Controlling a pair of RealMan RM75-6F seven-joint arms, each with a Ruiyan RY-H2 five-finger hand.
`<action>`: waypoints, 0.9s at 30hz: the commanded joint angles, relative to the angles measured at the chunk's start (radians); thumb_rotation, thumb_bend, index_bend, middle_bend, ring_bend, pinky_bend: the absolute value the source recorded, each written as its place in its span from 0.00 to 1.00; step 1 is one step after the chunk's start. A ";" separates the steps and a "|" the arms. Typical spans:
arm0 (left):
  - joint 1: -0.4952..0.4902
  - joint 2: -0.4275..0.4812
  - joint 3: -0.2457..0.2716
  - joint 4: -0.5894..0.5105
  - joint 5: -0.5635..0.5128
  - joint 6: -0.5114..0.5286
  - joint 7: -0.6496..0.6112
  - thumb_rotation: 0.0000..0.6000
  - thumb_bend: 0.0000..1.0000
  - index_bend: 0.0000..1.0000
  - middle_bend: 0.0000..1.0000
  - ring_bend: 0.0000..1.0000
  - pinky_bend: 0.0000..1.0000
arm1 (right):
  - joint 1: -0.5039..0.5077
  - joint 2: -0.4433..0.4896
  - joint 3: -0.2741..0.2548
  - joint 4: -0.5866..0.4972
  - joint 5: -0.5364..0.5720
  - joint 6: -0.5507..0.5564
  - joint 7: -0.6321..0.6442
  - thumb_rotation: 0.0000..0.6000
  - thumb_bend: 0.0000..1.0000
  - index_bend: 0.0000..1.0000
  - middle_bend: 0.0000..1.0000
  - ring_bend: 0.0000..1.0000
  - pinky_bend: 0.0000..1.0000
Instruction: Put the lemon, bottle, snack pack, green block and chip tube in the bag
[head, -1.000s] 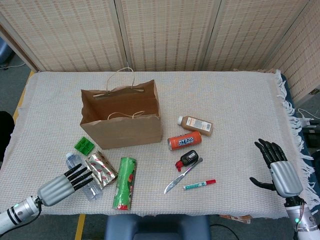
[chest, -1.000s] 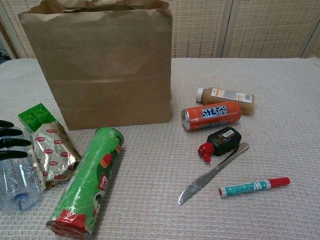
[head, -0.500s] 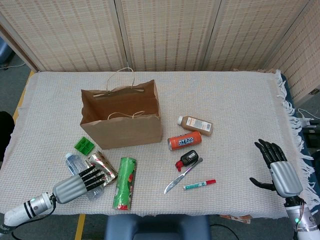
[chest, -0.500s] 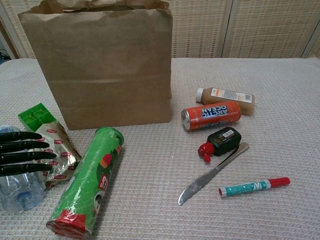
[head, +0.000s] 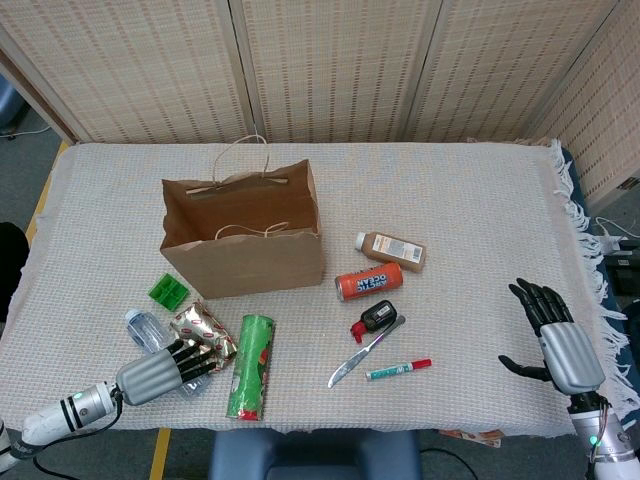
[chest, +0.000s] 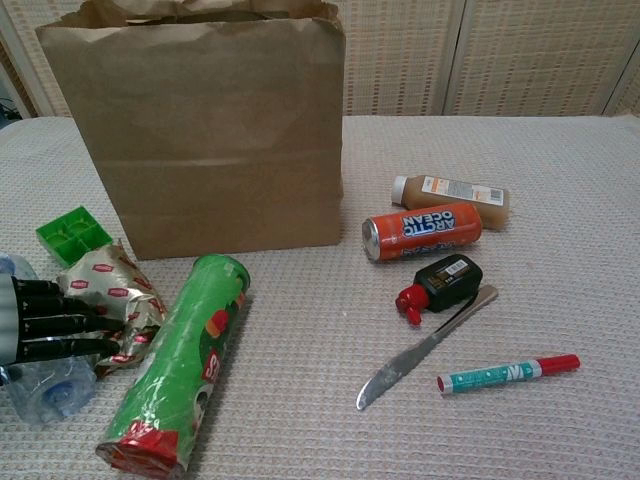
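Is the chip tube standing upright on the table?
No, the chip tube lies on its side, in front of the bag.

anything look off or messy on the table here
Nothing is spilled or broken. The snack pack looks crumpled, and it sits beside the clear bottle under the left hand. The chip tube lies on its side.

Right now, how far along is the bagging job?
Nothing visibly bagged; the lemon isn't in view. The left hand rests on the foil snack pack and clear plastic bottle, not lifting. The green block and green chip tube lie beside the brown paper bag. The right hand is empty.
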 joint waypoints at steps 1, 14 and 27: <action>0.020 0.029 -0.012 -0.018 -0.028 0.054 -0.018 1.00 0.60 0.68 0.64 0.63 0.72 | 0.000 0.001 0.000 0.000 0.001 0.000 0.001 1.00 0.03 0.00 0.00 0.00 0.00; 0.131 0.106 -0.156 -0.164 -0.227 0.253 -0.063 1.00 0.61 0.71 0.67 0.66 0.73 | -0.002 -0.002 0.002 0.002 -0.002 0.006 0.000 1.00 0.03 0.00 0.00 0.00 0.00; 0.147 0.090 -0.586 -0.659 -0.751 0.247 -0.226 1.00 0.61 0.71 0.68 0.66 0.71 | -0.001 -0.008 0.002 0.005 -0.005 0.007 -0.011 1.00 0.03 0.00 0.00 0.00 0.00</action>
